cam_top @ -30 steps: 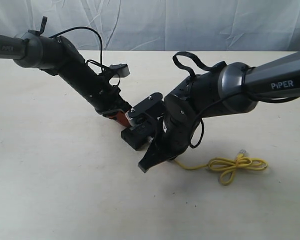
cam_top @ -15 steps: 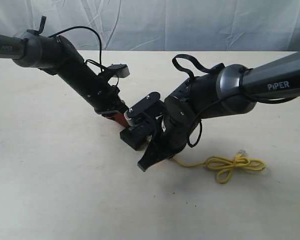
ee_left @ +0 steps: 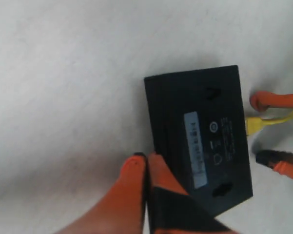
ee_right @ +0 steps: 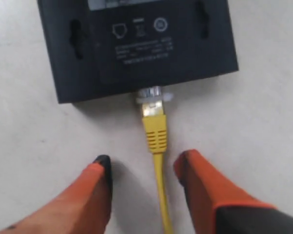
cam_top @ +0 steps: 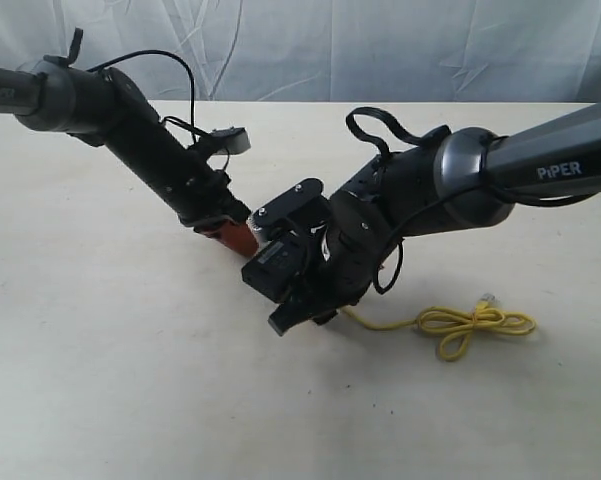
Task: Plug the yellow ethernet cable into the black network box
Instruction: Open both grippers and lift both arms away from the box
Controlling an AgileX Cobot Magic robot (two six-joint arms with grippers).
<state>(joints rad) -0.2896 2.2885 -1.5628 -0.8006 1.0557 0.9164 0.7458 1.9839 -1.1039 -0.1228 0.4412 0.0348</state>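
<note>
Your right claw (ee_right: pixel 145 159) stands open, its orange, black-tipped fingers (ee_right: pixel 100 187) spread on either side of the thin bright-yellow ethernet cable (ee_right: pixel 156 134) and clear of it. The cable's clear plug (ee_right: pixel 153 95) meets the side edge of the small flat black plastic network box (ee_right: pixel 136 48). In the exterior view, your left claw (ee_left: pixel 145 158) is closed, its tips against the box at its 10 o'clock. The cable's loose bow (cam_top: pixel 475 325) lies on the pale surface (cam_top: pixel 130 380) at the box's 4 o'clock.

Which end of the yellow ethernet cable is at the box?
The one straddled by the right gripper: its clear plug meets the edge of the black network box. The other plug lies loose on the table beyond the bow.
</note>
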